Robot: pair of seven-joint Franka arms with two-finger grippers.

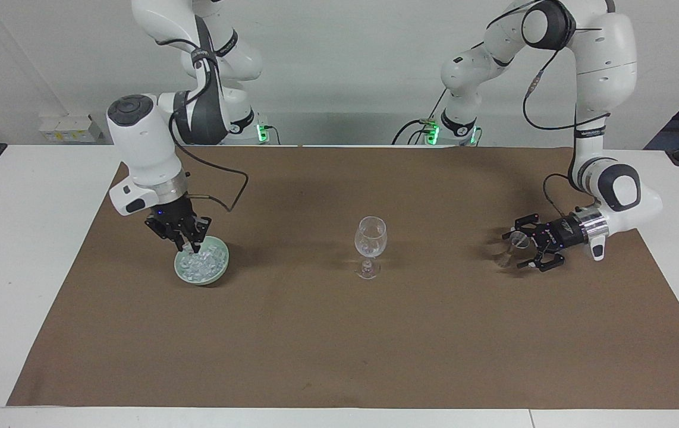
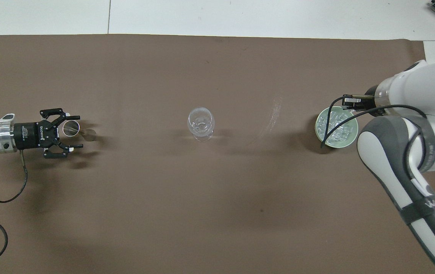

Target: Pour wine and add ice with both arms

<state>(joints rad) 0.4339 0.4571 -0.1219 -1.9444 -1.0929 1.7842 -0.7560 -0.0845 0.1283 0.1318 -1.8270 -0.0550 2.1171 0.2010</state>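
A clear stemmed wine glass [image 1: 370, 235] stands at the middle of the brown mat, also in the overhead view [image 2: 200, 121]. A pale green bowl [image 1: 221, 261] [image 2: 350, 140] holds the ice [image 1: 199, 265] [image 2: 335, 124] toward the right arm's end. My right gripper [image 1: 186, 244] [image 2: 349, 101] hangs just over the bowl's edge with its fingers close together on a small whitish chunk. My left gripper [image 1: 515, 244] [image 2: 74, 131] lies level and low over the mat, open, its fingers spread around a small clear stemmed glass [image 1: 516, 239] [image 2: 71, 128] without touching it.
The brown mat [image 1: 339, 345] covers most of the white table [image 1: 18, 238]. A cable loops from the right wrist over the bowl [image 2: 326, 129]. Wide bare mat lies between the wine glass and each gripper.
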